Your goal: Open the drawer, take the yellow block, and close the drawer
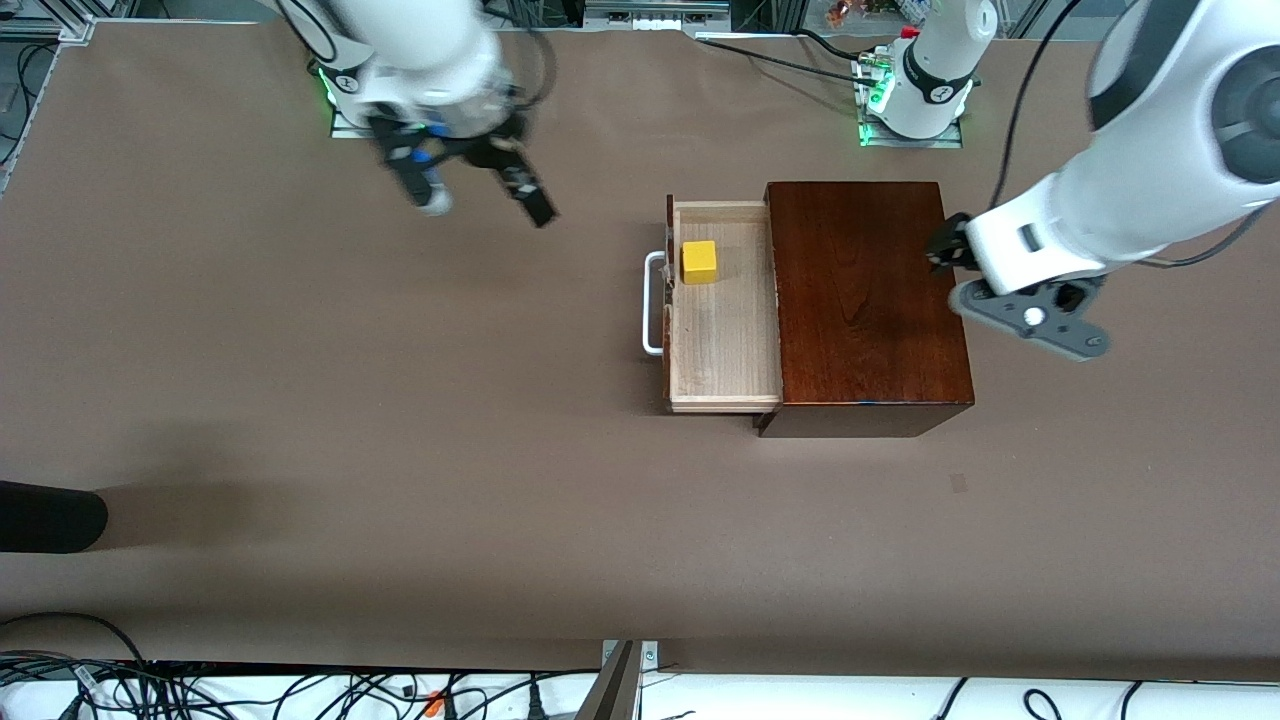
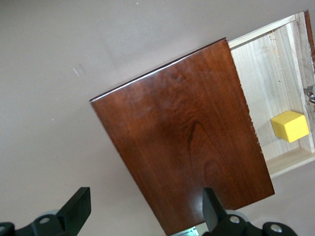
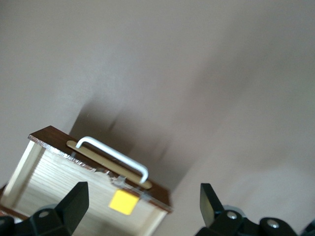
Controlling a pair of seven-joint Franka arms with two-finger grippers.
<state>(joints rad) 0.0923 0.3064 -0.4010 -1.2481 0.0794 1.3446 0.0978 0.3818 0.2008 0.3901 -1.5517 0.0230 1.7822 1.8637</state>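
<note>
Inside open drawer (image 1: 725,340): yellow block (image 1: 699,262).

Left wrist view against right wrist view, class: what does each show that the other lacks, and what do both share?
Only the left wrist view shows the dark box's top, with the open left tool over its edge. Only the right wrist view shows the white handle on the drawer's dark front, seen past the open right tool over the bare table. Both show the open drawer with the yellow block inside, next to its front.
</note>
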